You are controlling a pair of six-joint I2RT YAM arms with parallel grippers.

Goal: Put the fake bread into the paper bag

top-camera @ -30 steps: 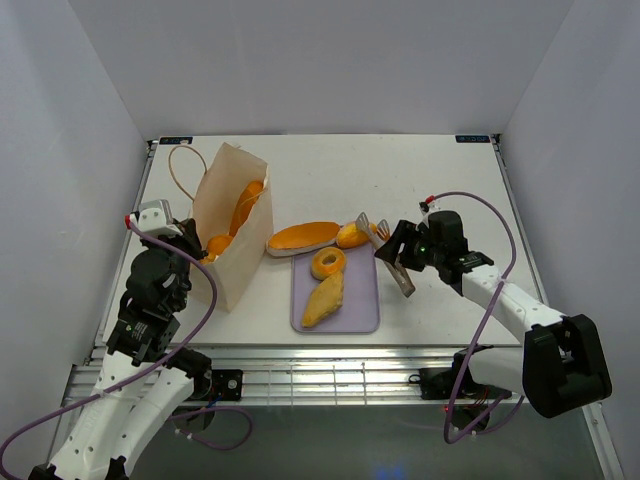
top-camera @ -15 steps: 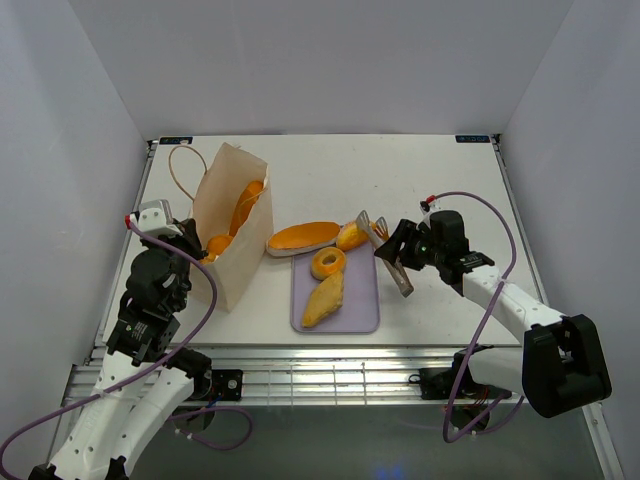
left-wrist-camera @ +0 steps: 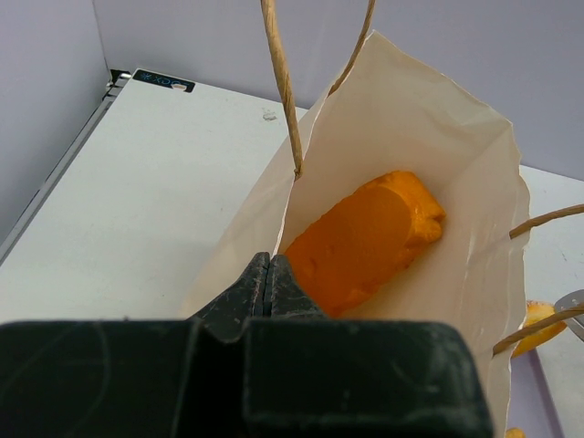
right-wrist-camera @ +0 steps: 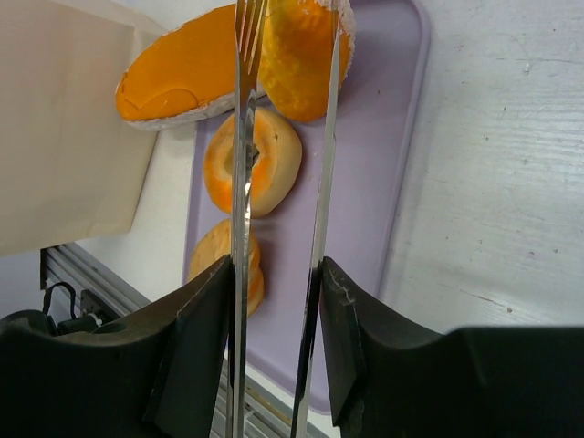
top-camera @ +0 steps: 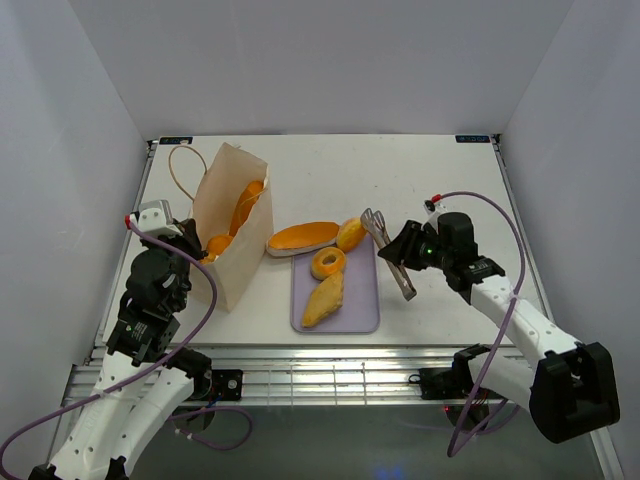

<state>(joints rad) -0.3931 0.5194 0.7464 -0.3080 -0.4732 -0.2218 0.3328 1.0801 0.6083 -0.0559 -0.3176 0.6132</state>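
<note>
The paper bag [top-camera: 228, 200] stands at the left with orange fake bread [left-wrist-camera: 365, 239] inside. My left gripper [left-wrist-camera: 267, 271] is shut on the bag's near rim [top-camera: 197, 252]. A lavender tray [top-camera: 362, 300] carries a ring [top-camera: 327, 263] and a turnover [top-camera: 323, 300]. A long flat loaf [top-camera: 303, 237] and a round bun [top-camera: 350, 234] lie at its far edge. My right gripper [right-wrist-camera: 274, 283] is shut on silver tongs [right-wrist-camera: 321, 182]. It presses their two arms inward. The tong tips sit to the right of the round bun [right-wrist-camera: 297, 59], above the ring [right-wrist-camera: 255, 160].
The bag's looped cord handle [left-wrist-camera: 281, 82] rises in front of the left wrist camera, and another loop [top-camera: 180, 170] hangs behind the bag. White walls close in the table at the left, back and right. The metal rail [top-camera: 320, 360] runs along the near edge.
My right arm has shifted slightly to the right, and its jaws have squeezed the tongs narrower beside the bun. The left arm, bag and tray pieces have not moved.
</note>
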